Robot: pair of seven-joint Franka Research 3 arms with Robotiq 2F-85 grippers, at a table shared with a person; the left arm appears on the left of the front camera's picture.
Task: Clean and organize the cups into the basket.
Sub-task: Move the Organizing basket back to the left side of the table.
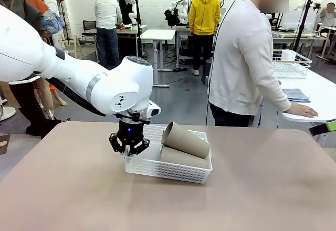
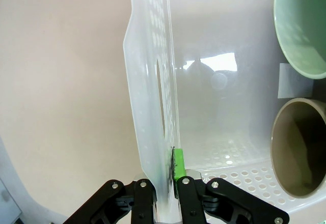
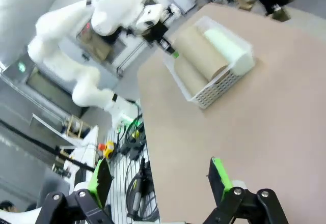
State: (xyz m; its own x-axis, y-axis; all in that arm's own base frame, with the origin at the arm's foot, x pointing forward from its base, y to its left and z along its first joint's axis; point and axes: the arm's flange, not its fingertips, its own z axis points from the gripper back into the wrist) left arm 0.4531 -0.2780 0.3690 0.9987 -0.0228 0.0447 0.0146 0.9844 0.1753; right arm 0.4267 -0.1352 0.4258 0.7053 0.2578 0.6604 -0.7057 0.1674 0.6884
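The white lattice basket (image 1: 169,171) sits askew at mid-table. My left gripper (image 1: 128,148) is shut on the rim of its left end wall, by the handle cutout. In the left wrist view that gripper (image 2: 165,186) pinches the basket wall (image 2: 147,81) between its pads. Two tan cups (image 1: 186,139) (image 1: 181,157) lie on their sides inside, one resting on the other. A mint-green cup (image 2: 300,25) and a tan cup (image 2: 300,155) show their open mouths. My right gripper (image 3: 160,175) hangs open and empty above the table's right side, with the basket (image 3: 219,89) far off.
A person in a white top stands at the far edge with a hand (image 1: 303,110) on the neighbouring white table. A white wire basket (image 1: 291,63) and a folded cloth (image 1: 295,94) lie there. Bare brown tabletop (image 1: 79,189) surrounds the basket.
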